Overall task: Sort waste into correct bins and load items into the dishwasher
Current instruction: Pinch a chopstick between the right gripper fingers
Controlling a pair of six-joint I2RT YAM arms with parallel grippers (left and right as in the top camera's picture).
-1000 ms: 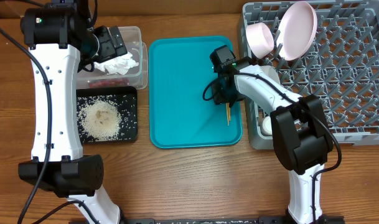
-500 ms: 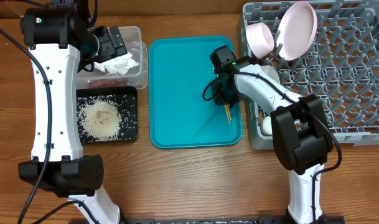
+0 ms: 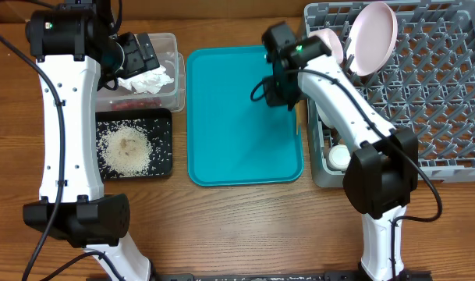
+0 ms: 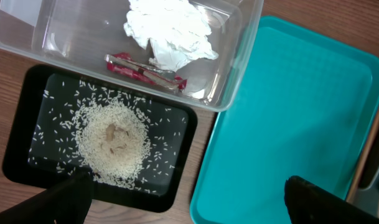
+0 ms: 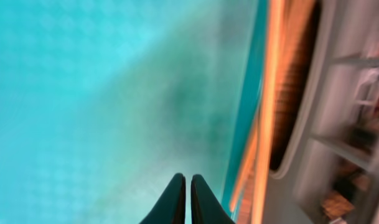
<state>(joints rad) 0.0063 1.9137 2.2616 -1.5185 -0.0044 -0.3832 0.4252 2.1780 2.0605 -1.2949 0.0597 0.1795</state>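
Chopsticks: in view. None lie on the teal tray [image 3: 221, 117]. A thin pale sliver [image 3: 297, 117] under the right arm, by the tray's right rim, is them.
Right gripper [image 5: 187, 180]: fingers pressed together over the right part of the tray, near its rim. The wrist view is blurred and shows nothing clearly between the tips.
Grip risk: if the sticks are pinched, it is a narrow hold on two thin, smooth rods. They could pivot, fan apart or slide out, one ahead of the other.
Rim risk: the tray rim and the wall of the dish rack [image 3: 448, 101] stand just beside the gripper. Hanging ends could catch on either and be levered out onto the strip of table between them.
Rack risk: the floor is an open grid with upright pegs, so sticks let go flat or crooked could wedge between pegs or poke through. The side compartment holding the cup [image 3: 338, 156] looks the safer target.
Crockery risk: the plate [image 3: 375, 35] and a bowl [image 3: 327, 47] stand on edge at the rack's far-left corner, close to the right arm. A careless swing across could knock them over.
Left gripper [image 4: 189, 194]: spread wide, empty, above the bins and well apart from the right arm, so a clash looks unlikely.
Bins: the napkin [image 4: 170, 31] and wrapper [image 4: 145, 70] lie in the clear tub [image 4: 239, 56]. The rice [image 4: 111, 143] lies in the black tray [image 4: 18, 124]. Neither is in the way.
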